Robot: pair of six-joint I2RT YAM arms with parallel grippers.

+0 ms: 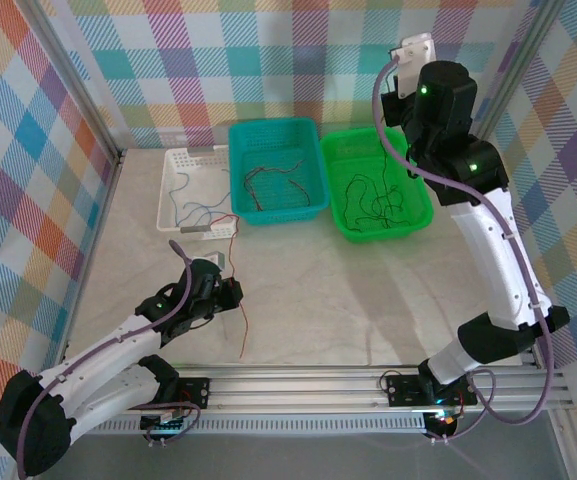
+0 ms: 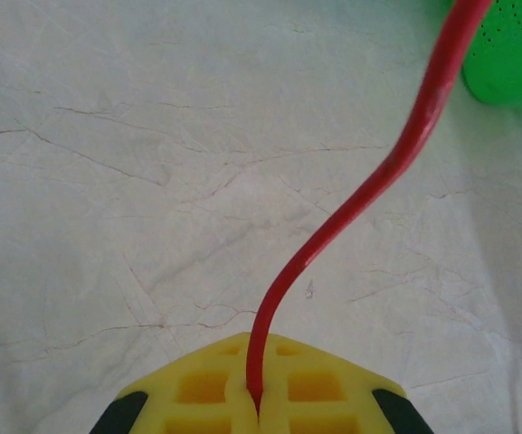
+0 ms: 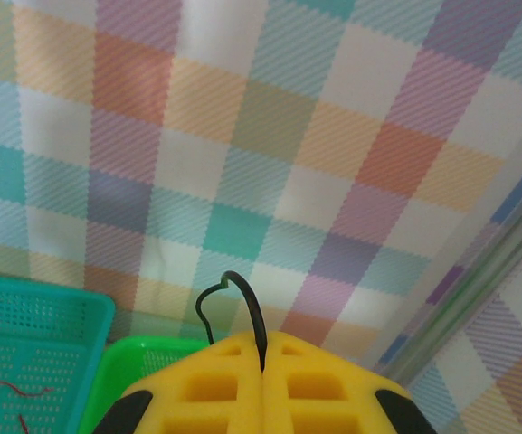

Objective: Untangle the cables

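The left gripper point(image 2: 259, 398) is closed tight on a red cable point(image 2: 358, 203), which snakes out from between its fingertips over the table point(image 2: 107, 181). Beyond it stand a white basket point(image 1: 171, 180), a teal basket point(image 1: 283, 214) and a green basket point(image 1: 388, 233), each with loose cables point(image 1: 368, 200) lying inside. The right gripper point(image 3: 262, 366), raised high above the green basket, is closed too, pinching a black cable point(image 3: 259, 330) whose end curls just past its fingertips.
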